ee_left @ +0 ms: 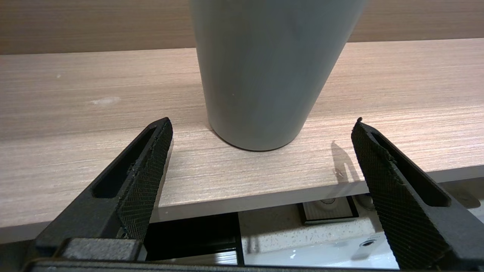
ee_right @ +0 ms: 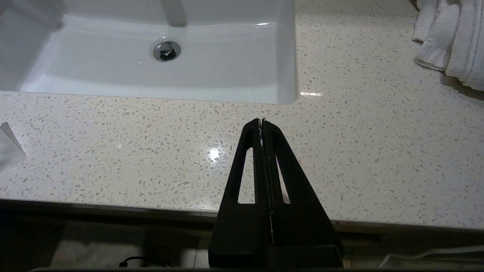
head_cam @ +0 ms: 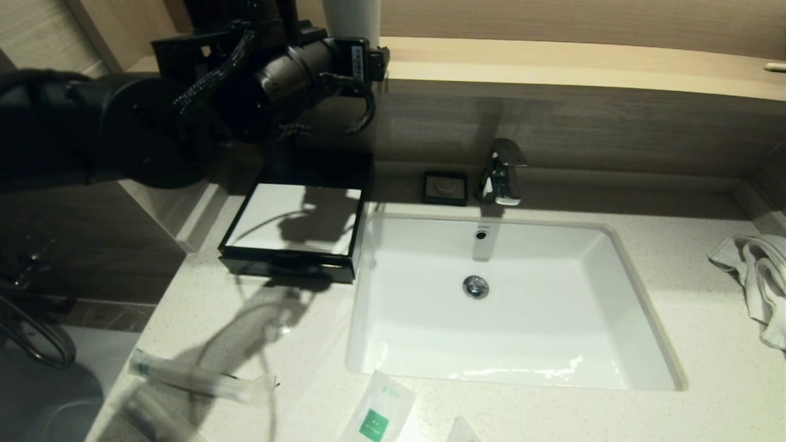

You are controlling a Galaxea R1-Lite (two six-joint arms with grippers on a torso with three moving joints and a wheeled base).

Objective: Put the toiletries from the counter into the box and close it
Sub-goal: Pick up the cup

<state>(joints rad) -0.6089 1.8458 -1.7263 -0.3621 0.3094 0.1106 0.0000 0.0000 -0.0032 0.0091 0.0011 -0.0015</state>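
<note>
A black box with a white inside stands on the counter left of the sink; its edge shows in the left wrist view. A clear-wrapped toothbrush and a white sachet with a green label lie near the counter's front edge. A corner of another white packet is beside them and shows in the right wrist view. My left arm is raised above the box. The left gripper is open and empty, facing a grey cup on the wooden shelf. My right gripper is shut and empty over the counter's front edge.
A white sink fills the middle, with a chrome faucet and a black soap dish behind it. A crumpled white towel lies at the right. The wooden shelf runs along the back wall.
</note>
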